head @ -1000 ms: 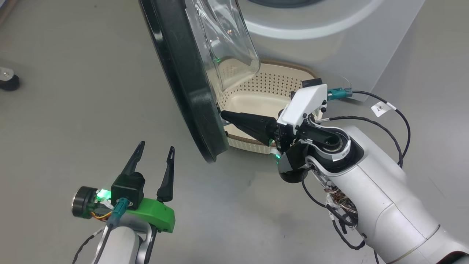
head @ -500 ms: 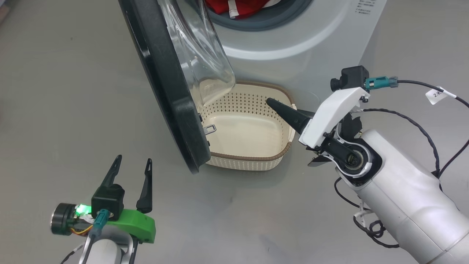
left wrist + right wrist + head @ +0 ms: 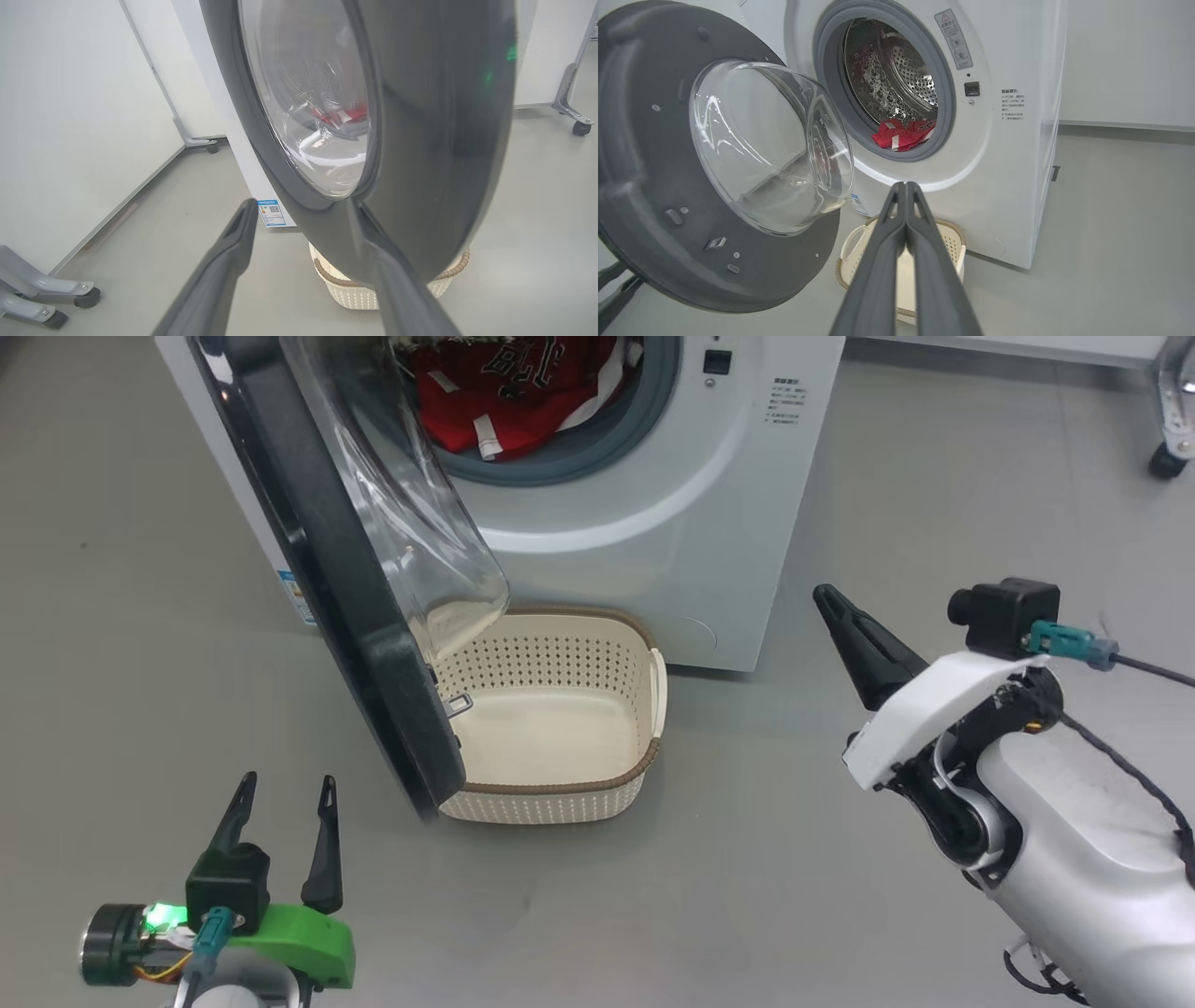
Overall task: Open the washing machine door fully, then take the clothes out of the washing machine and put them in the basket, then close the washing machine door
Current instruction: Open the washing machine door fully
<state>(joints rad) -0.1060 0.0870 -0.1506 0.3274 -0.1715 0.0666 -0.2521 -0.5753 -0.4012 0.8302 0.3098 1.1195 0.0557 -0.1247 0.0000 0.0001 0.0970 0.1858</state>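
Observation:
The white washing machine (image 3: 653, 541) stands at the top of the head view. Its door (image 3: 317, 569) is swung out to the left, the clear bowl facing right. Red clothes (image 3: 504, 392) lie in the drum mouth, also seen as clothes (image 3: 901, 133) in the right wrist view. The cream basket (image 3: 541, 807) sits on the floor below the door's lower edge. My left gripper (image 3: 288, 784) is open, low left, outside the door (image 3: 444, 140). My right gripper (image 3: 822, 593) is shut and holds nothing, right of the basket, pointing at the machine (image 3: 1004, 154).
Grey floor lies all around. A wheeled frame's caster (image 3: 1167, 457) stands at the far right. White partition panels on wheeled feet (image 3: 46, 289) stand to the left of the machine. The door overhangs the basket's left side.
The head camera has moved, so the drum mouth and clothes now show. My shut right gripper has drawn back from the door's inner edge, past the basket, to the right. The left gripper stays open.

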